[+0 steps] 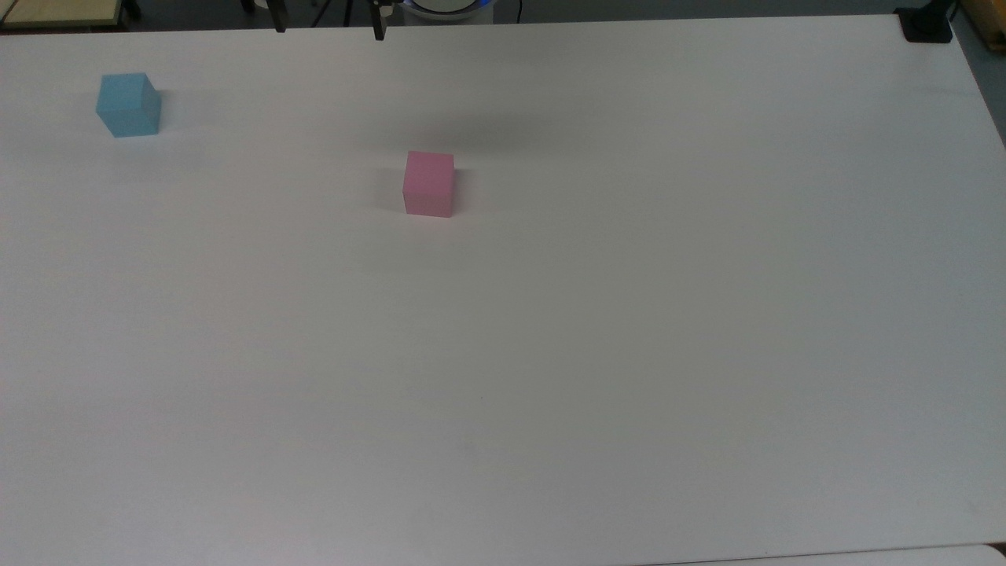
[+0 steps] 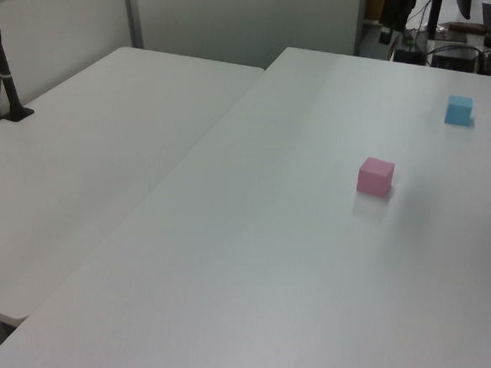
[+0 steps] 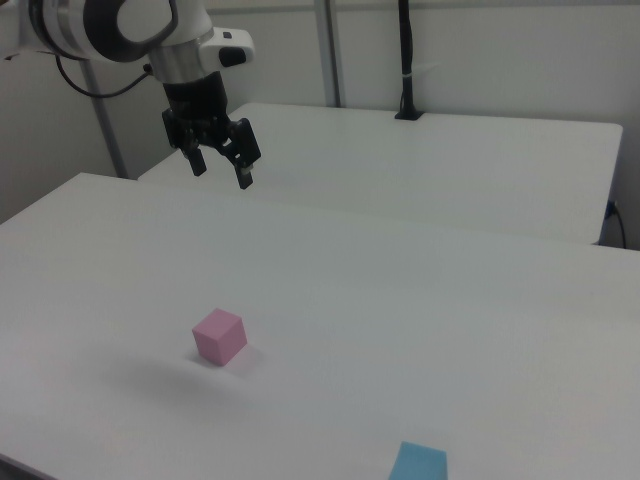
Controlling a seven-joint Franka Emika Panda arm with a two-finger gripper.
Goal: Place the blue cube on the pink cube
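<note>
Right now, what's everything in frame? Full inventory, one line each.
blue cube: 1, light blue, on the main table near the top view's upper left, apart from the pink cube.
pink cube: 1, pastel pink, on the main table, a little left of centre in the top view.
main table: 1, white, carries both cubes.
second table: 1, white, beside the main table on the left view's left.
black pole: 1, black, upright at the second table's far edge in the right view.
arm: 1, white, at the right view's upper left.
end effector: 1, black, open, in the air above the main table, holding nothing.
</note>
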